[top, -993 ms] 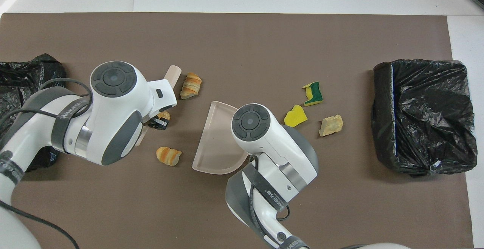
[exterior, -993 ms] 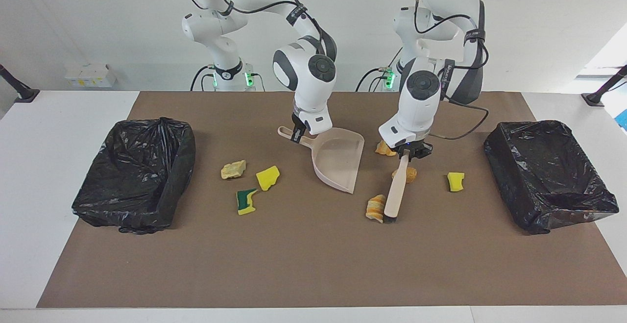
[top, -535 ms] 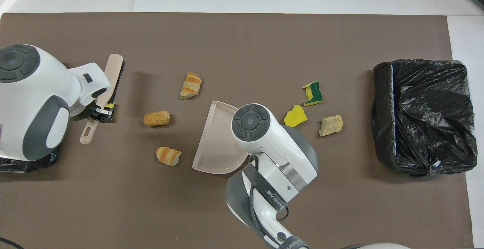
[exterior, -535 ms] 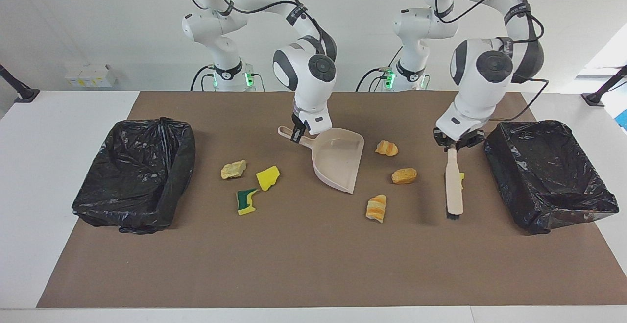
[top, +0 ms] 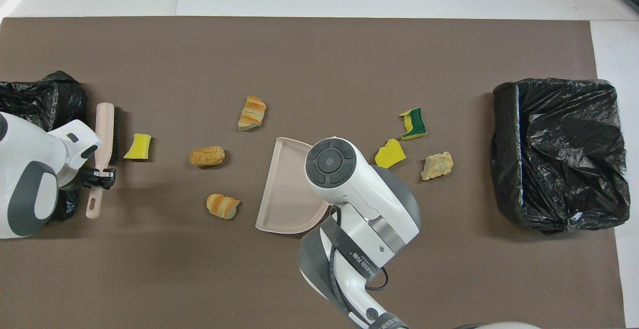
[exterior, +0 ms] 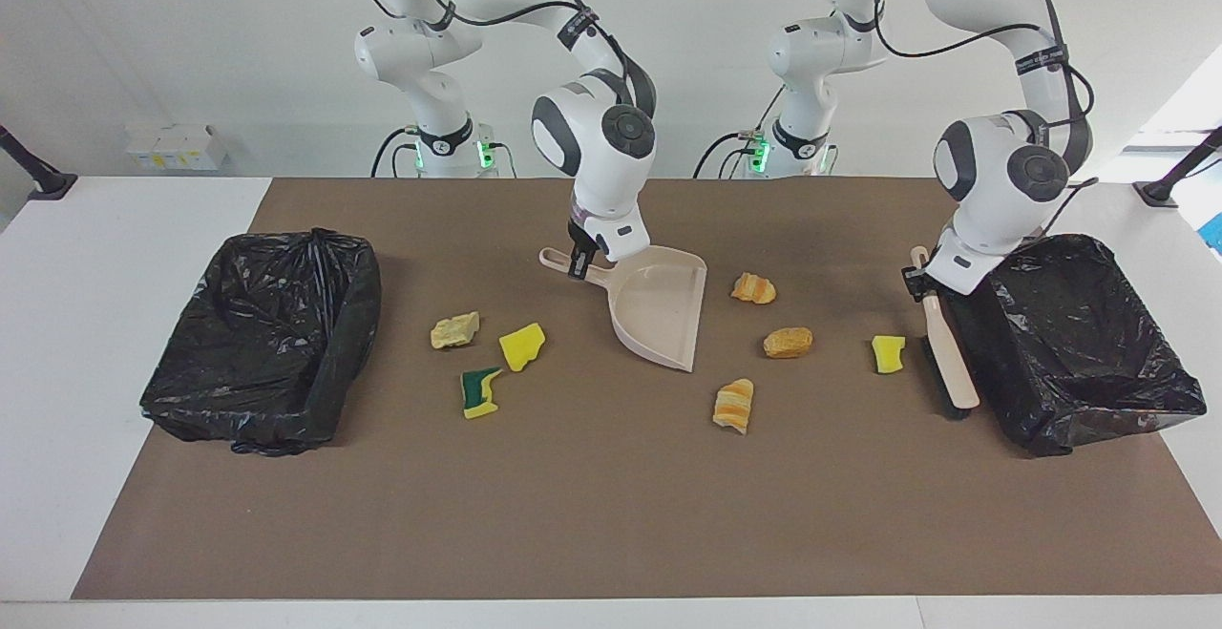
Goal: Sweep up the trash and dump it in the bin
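Several trash scraps lie on the brown mat. A yellow sponge piece (exterior: 888, 353) (top: 138, 147), a brown chunk (exterior: 788, 342) (top: 206, 156) and two orange-striped chunks (exterior: 734, 406) (exterior: 753, 287) lie toward the left arm's end. A yellow sponge (exterior: 522, 345), a yellow-green sponge (exterior: 480, 391) and a tan chunk (exterior: 454, 329) lie toward the right arm's end. My left gripper (exterior: 921, 276) (top: 102, 176) is shut on a beige brush (exterior: 945, 343) (top: 104, 134), held low between the yellow sponge piece and the bin, bristles toward the sponge. My right gripper (exterior: 579, 262) is shut on the handle of the beige dustpan (exterior: 663, 314) (top: 287, 189) mid-table.
Two black-lined bins stand on the mat, one at the left arm's end (exterior: 1069, 338) (top: 30, 99) and one at the right arm's end (exterior: 263, 338) (top: 559, 152). The brush is right beside the first bin's wall.
My left gripper has carried the brush from among the bread chunks past the yellow sponge piece to the bin at its end. The dustpan has turned slightly in my right gripper.
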You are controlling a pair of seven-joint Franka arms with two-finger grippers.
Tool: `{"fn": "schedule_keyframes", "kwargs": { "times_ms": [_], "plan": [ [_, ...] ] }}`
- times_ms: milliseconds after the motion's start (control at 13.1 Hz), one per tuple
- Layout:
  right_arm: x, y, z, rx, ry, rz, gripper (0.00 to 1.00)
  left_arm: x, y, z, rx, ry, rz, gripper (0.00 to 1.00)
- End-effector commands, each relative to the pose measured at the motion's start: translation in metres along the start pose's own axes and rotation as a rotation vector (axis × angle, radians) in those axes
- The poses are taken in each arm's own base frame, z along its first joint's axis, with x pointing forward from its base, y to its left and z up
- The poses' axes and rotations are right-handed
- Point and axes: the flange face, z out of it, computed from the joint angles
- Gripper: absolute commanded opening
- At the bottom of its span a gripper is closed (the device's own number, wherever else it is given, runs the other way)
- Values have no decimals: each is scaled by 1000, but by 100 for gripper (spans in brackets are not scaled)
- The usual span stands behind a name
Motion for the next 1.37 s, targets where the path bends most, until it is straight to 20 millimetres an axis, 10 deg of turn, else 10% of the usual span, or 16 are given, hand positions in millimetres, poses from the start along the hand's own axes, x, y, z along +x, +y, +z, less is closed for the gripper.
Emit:
{"fn": "schedule_keyframes", "kwargs": {
  "times_ms": [0, 917, 1298],
  "plan": [
    [-7, -5, 0, -14, -4, -25, 0, -22, 50, -4, 5, 24, 20, 0],
    [-8, -2, 2, -14, 0, -19, 0, -104, 322, -16, -312, -49, 84, 0],
    [-12, 2, 5, -7, -4, -26, 0, -85, 314, -48, -354, -23, 52, 0]
  ]
}}
